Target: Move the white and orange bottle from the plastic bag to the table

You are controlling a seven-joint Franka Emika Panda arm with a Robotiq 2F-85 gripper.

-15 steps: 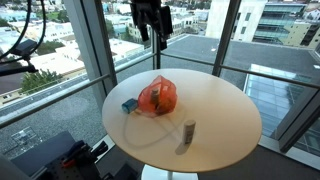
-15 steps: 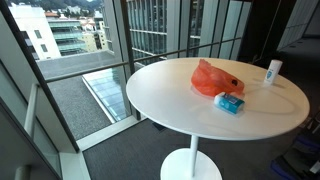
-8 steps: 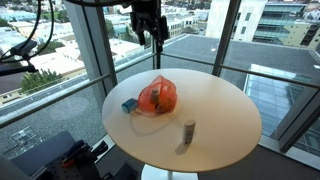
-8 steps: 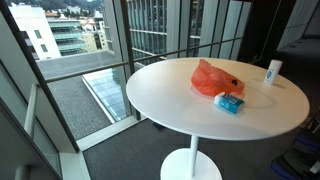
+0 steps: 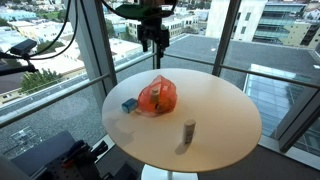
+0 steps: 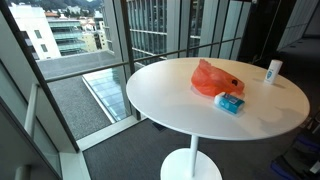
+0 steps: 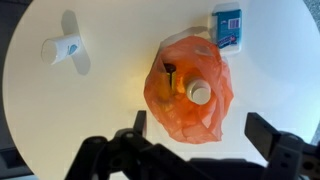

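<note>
A translucent orange plastic bag (image 7: 185, 95) lies on the round white table, seen in both exterior views (image 5: 157, 97) (image 6: 214, 78). Inside it the white and orange bottle (image 7: 200, 93) stands with its white cap up; the rest shows only dimly through the bag. My gripper (image 7: 203, 128) is open and empty, with its dark fingers (image 7: 139, 122) spread on either side of the bag's near edge. In an exterior view it (image 5: 153, 44) hangs well above the bag, just behind it. It is out of view in the exterior view with the pedestal.
A blue and white box (image 7: 227, 27) (image 5: 129, 104) (image 6: 229, 103) lies beside the bag. A small white container (image 7: 62, 50) (image 5: 189, 131) (image 6: 273, 71) stands apart near the table's edge (image 5: 240, 150). Glass walls and railings surround the table.
The gripper has come down and shifted slightly toward the bag, staying open. The bag, box and container have not moved.
</note>
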